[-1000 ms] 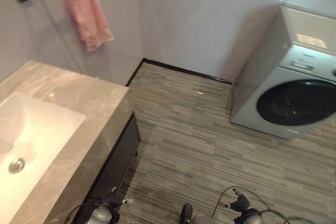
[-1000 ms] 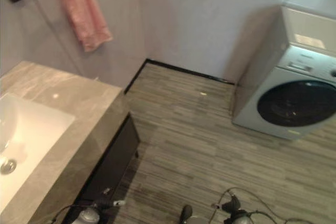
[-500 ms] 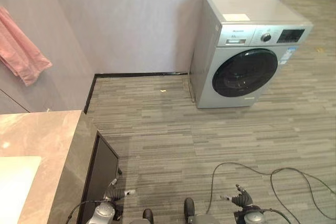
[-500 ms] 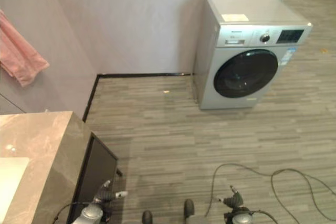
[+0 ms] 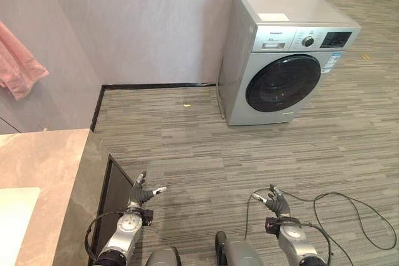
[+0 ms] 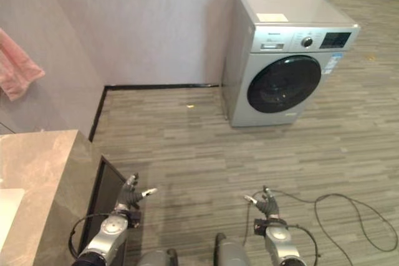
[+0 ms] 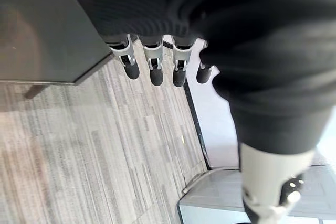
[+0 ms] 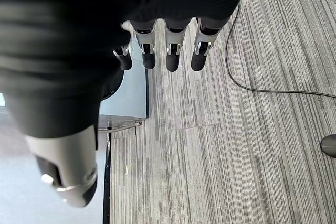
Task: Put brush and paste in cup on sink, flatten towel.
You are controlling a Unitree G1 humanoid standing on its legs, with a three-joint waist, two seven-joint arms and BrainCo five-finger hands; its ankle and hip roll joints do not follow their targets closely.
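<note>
Both hands hang low over the floor with nothing in them; the left hand (image 5: 138, 194) sits just beside the dark cabinet front (image 5: 114, 199) under the counter (image 5: 43, 172), its fingers (image 7: 151, 66) straight and spread with the thumb apart, and its wrist view shows them reaching out over bare striped floor (image 5: 199, 147); the right hand (image 5: 276, 202) is held over open floor well to the right, its fingers (image 8: 172, 56) likewise straight and relaxed, thumb set off to one side, holding nothing.

Of the task's things, the pink towel (image 5: 19, 66) hangs on the wall at the far left, above and behind the counter, bunched into folds rather than spread flat; its upper part runs out of the picture. A pale corner of the sink basin (image 5: 15, 222) shows set into the marbled counter top at the lower left; no brush, paste or cup can be made out on the stretch of counter in view.

Across the room a silver washing machine (image 5: 283, 60) with a dark round door stands against the back wall, well apart from both hands; a small light scrap (image 5: 186, 104) lies on the floor near the black skirting (image 5: 156, 85), between the counter side and the machine.
</note>
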